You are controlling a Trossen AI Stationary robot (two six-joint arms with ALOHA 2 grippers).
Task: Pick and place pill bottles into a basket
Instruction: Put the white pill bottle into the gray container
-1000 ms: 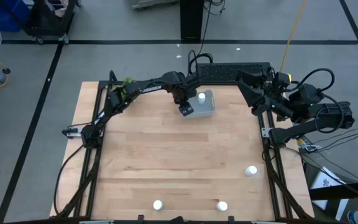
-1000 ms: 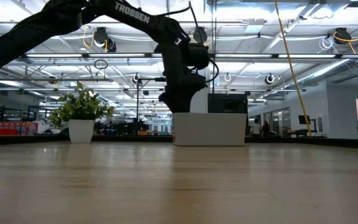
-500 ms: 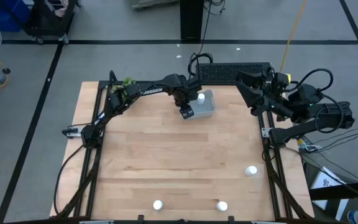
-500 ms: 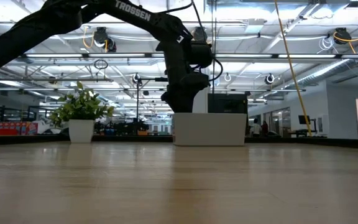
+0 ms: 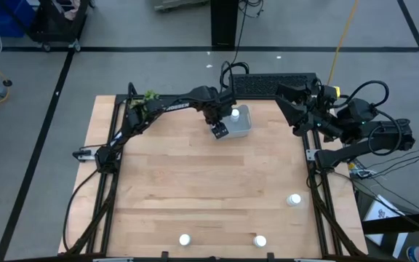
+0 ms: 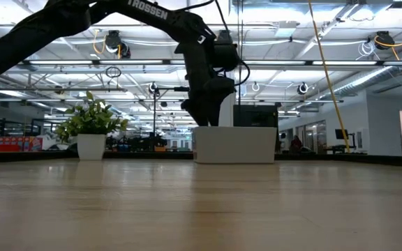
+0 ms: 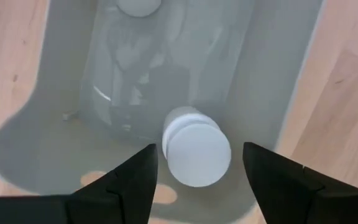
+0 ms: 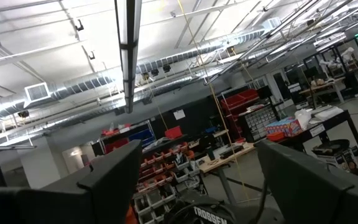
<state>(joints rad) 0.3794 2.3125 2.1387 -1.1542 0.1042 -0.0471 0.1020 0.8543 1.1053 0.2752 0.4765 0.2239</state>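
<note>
Five pill bottles in all, small, white, round-capped. Three stand loose on the wooden desk [image 5: 195, 189] in the high view: one at lower centre-left [image 5: 185, 239], one at lower centre-right [image 5: 260, 241], one at the lower right near the desk edge [image 5: 294, 199], all well apart from each other. Two are inside the basket [image 5: 242, 127], a pale grey-blue low-walled bin at the upper centre of the high view: one shows as a white dot at its upper part [image 5: 235, 113]; the left wrist view shows a second bottle [image 7: 196, 153] in the basket, with the other's cap [image 7: 139, 6] at the top edge of that frame. Left hand [image 5: 220, 129]: over the basket's left part, fingers spread wide, holding nothing; in the left wrist view the two dark fingers [image 7: 127, 186] stand either side of the nearer bottle without touching it. In the low view the basket [image 6: 235, 144] is a white box at centre with the left arm above it, and a small green plant in a white pot [image 6: 91, 132] to its left. Right hand: arm folded at the upper right beyond the desk edge; fingers wide apart in the right wrist view, holding nothing.
</note>
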